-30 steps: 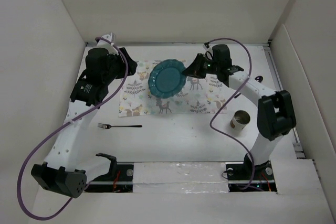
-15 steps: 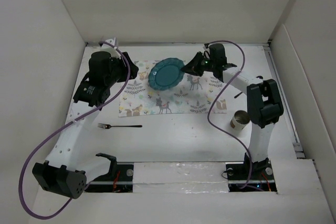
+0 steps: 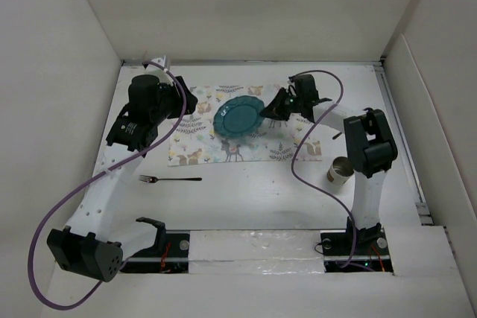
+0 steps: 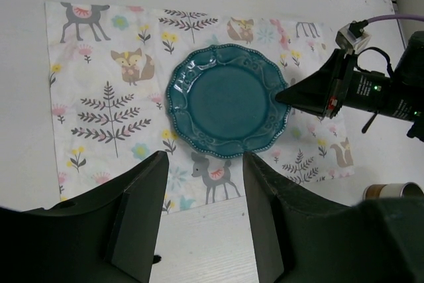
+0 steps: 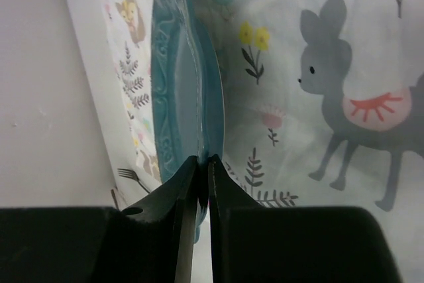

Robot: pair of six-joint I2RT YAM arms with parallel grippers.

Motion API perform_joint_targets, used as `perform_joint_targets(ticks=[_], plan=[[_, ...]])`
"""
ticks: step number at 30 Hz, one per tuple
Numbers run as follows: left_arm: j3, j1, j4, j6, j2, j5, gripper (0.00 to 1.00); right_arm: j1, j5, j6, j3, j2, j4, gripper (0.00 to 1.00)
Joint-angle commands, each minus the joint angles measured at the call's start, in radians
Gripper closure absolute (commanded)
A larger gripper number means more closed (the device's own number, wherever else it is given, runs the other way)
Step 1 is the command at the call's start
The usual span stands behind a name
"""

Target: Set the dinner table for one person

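The plate is pinched at its rim by the right gripper over the placemat on the dinner table — the left gripper is seen open. So thin a grip could be lost and the plate dropped.

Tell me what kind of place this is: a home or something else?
Probably a robot test bench, not a home: white panels box in the white table, and a left arm and right arm are bolted at its near edge.

Bright even light w/ soft shadows
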Motion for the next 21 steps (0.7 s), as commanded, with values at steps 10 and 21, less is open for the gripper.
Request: perform_joint_targets(ticks=[10, 21], plan=[[-0.033, 0.002, 0.047, -0.007, 0.008, 0.02, 0.55, 0.015, 0.121, -0.15, -0.028, -0.058, -0.146, 0.52], [-0.028, 0.002, 0.064, -0.009, 0.016, 0.093, 0.79, -0.006, 0.207, -0.37, 0.099, -0.247, -0.422, 0.54]])
